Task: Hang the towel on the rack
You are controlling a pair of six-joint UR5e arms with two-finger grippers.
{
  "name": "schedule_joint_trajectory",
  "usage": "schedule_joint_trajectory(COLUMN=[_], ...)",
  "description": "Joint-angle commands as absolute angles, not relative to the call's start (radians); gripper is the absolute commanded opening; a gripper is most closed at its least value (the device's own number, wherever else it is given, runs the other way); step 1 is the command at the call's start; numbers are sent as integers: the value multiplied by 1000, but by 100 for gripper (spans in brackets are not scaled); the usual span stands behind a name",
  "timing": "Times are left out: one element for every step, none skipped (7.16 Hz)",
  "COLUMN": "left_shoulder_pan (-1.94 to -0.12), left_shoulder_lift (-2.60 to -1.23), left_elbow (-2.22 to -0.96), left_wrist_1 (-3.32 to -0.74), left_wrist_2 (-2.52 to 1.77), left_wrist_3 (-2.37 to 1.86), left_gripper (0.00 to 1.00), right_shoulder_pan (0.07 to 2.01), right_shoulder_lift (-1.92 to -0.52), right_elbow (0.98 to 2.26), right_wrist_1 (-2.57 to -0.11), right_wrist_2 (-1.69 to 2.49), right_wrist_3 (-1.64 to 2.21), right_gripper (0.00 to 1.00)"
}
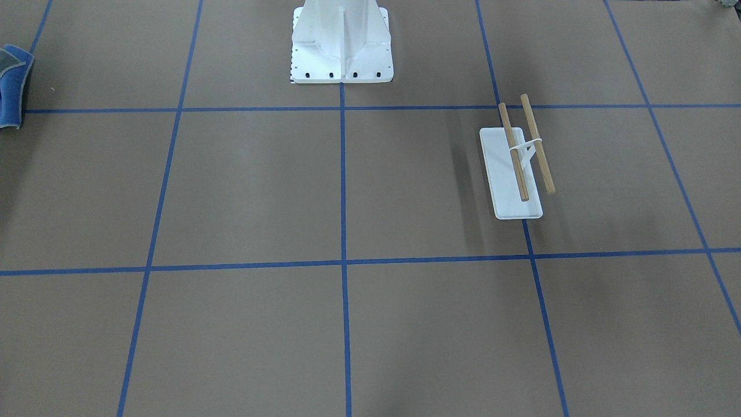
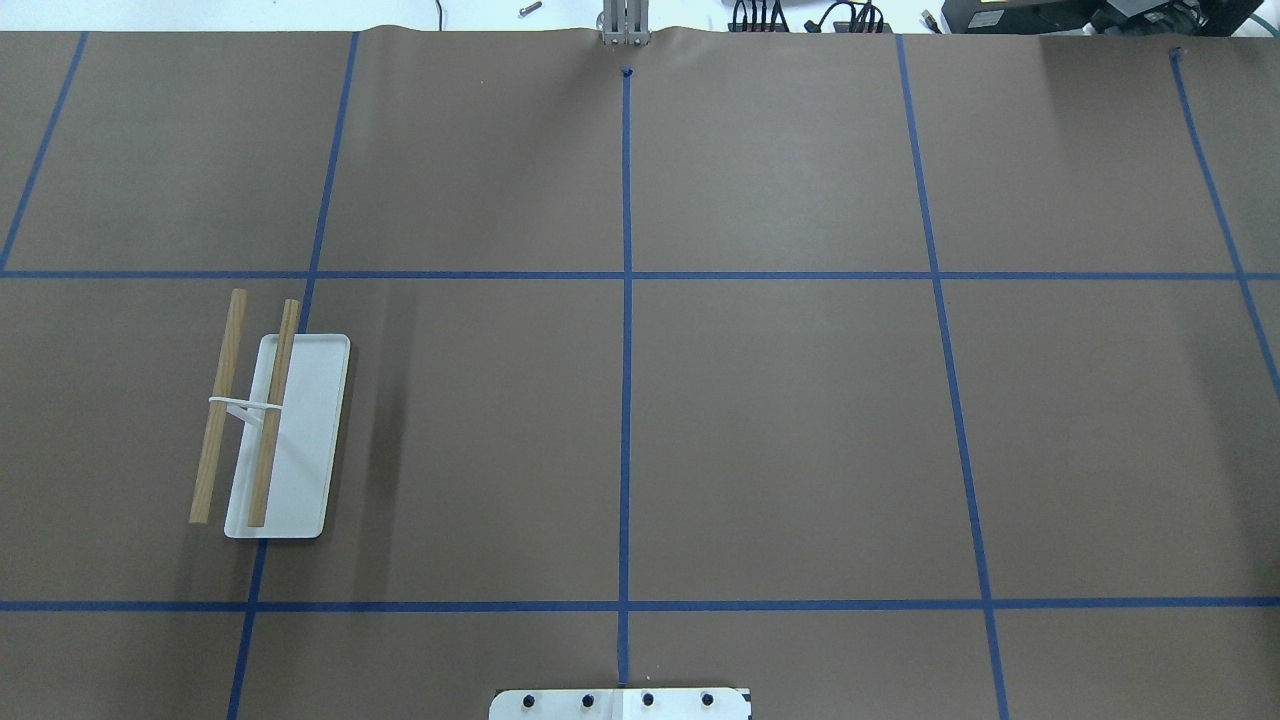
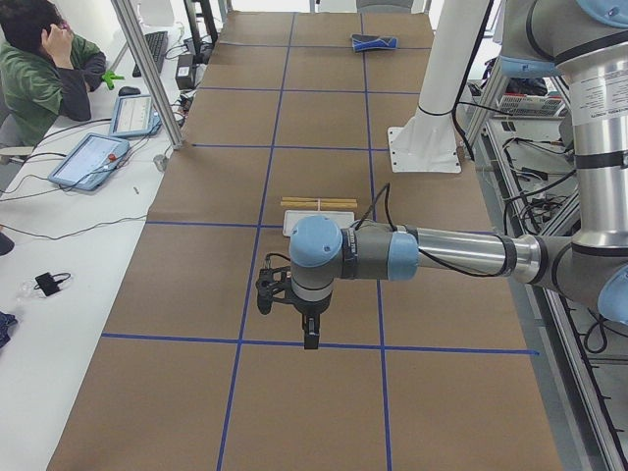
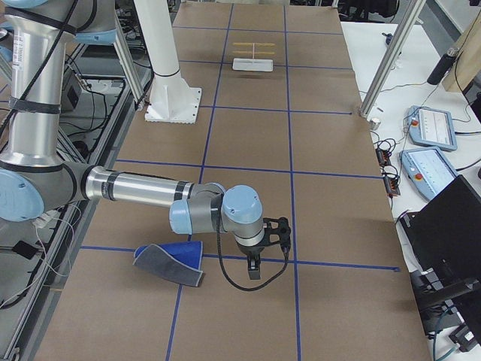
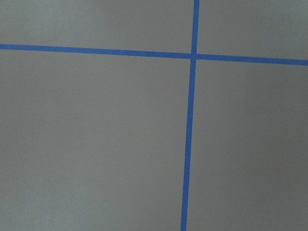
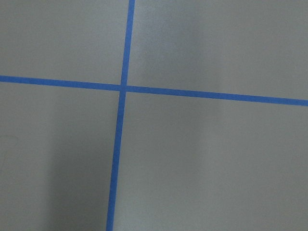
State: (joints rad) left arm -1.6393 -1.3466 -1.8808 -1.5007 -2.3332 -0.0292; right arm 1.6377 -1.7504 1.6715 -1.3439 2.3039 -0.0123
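The towel (image 4: 171, 261), bright blue with a dark grey side, lies folded on the brown table by my right arm. It also shows at the left edge of the front view (image 1: 11, 87) and far off in the left side view (image 3: 375, 42). The rack (image 2: 250, 410), two wooden rods on a white base (image 1: 512, 191), stands on my left side (image 3: 319, 204), small and far in the right side view (image 4: 253, 51). My left gripper (image 3: 310, 336) hangs above the table, nearer than the rack. My right gripper (image 4: 254, 268) hangs just right of the towel. I cannot tell whether either gripper is open or shut.
The white robot pedestal (image 1: 341, 46) stands at the table's middle rear edge. Blue tape lines (image 2: 626, 300) mark a grid on the brown paper. An operator (image 3: 39, 69) sits at a side desk with tablets (image 3: 93, 160). Both wrist views show only paper and tape.
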Motion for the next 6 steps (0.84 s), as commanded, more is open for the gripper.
schedule_joint_trajectory(left_shoulder_pan=[-1638,-1638,-1638,-1638,-1637,-1637], left_shoulder_lift=[-1344,-1344,-1344,-1348,-1361,-1374], left_elbow=[-1878,-1879,-1881,-1887,-1879,-1887], left_wrist_1=[-1502,-1502,-1502,-1505,-1505,-1505], left_wrist_2=[-2333,-2333,-2333,-2333,-2332,-2333], left_wrist_3=[-29,-31,-29,-29,-29,-32], left_gripper=[98,98,98,98,98,98], right_shoulder_pan=[1638,1638,1638,1638,1637,1637], right_shoulder_lift=[-1750,-1750,-1752,-1758,-1755,-1753], right_elbow=[1671,1671,1675,1678,1684,1687], right_wrist_1=[-1344,-1342,-1335,-1335,-1333,-1330], right_wrist_2=[2304,2304,2304,2309,2309,2307], right_wrist_3=[-12,-12,-24,-29,-28,-26], right_gripper=[100,100,100,100,100,100])
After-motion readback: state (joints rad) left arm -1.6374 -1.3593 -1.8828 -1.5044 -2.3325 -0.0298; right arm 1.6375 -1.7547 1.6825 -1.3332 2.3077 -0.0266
